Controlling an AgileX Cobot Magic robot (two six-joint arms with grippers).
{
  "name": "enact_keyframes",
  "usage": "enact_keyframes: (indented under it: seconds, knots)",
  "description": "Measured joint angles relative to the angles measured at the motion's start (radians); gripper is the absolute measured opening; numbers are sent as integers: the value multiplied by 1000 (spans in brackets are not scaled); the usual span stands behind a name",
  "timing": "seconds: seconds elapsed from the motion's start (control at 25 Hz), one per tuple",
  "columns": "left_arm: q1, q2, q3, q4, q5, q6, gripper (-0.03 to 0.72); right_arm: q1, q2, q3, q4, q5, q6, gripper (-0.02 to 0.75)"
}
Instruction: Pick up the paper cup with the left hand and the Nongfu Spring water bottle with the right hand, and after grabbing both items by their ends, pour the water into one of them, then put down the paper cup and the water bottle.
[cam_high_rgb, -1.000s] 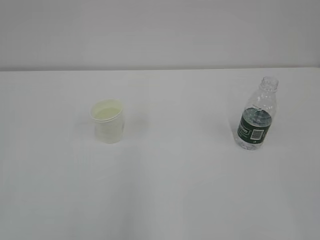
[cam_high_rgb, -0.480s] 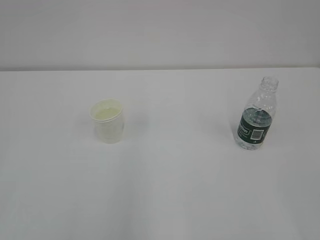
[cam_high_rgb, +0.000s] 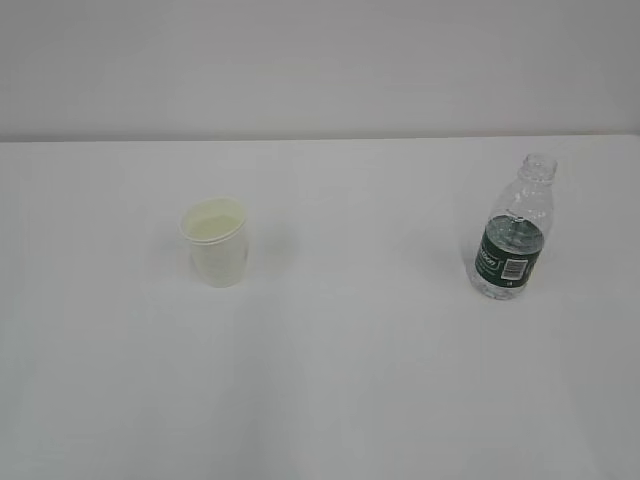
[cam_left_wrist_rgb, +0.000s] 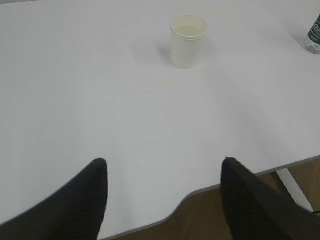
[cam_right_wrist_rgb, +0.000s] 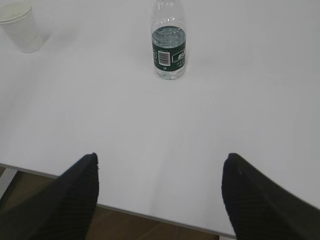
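Observation:
The white paper cup (cam_high_rgb: 215, 241) stands upright on the left part of the table, its cream inside showing. It also shows far ahead in the left wrist view as the paper cup (cam_left_wrist_rgb: 188, 40). The Nongfu Spring water bottle (cam_high_rgb: 514, 232) stands upright and uncapped on the right, with a little water near its green label; in the right wrist view the bottle (cam_right_wrist_rgb: 169, 42) is straight ahead. My left gripper (cam_left_wrist_rgb: 164, 167) hangs open over the table's near edge, far from the cup. My right gripper (cam_right_wrist_rgb: 160, 162) is open too, empty, well short of the bottle. Neither gripper appears in the exterior view.
The white table (cam_high_rgb: 340, 370) ends in a front edge (cam_left_wrist_rgb: 200, 192) under both grippers, with brown floor (cam_right_wrist_rgb: 125, 227) below. A white table leg (cam_left_wrist_rgb: 295, 187) shows at the right of the left wrist view. A pale wall rises behind the table.

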Motion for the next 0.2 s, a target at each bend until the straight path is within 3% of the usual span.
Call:
enact_keyframes:
  seconds: [0.2]
  knots:
    - [0,0,0,0,0,0,505,0,0,0,0,0,0,573]
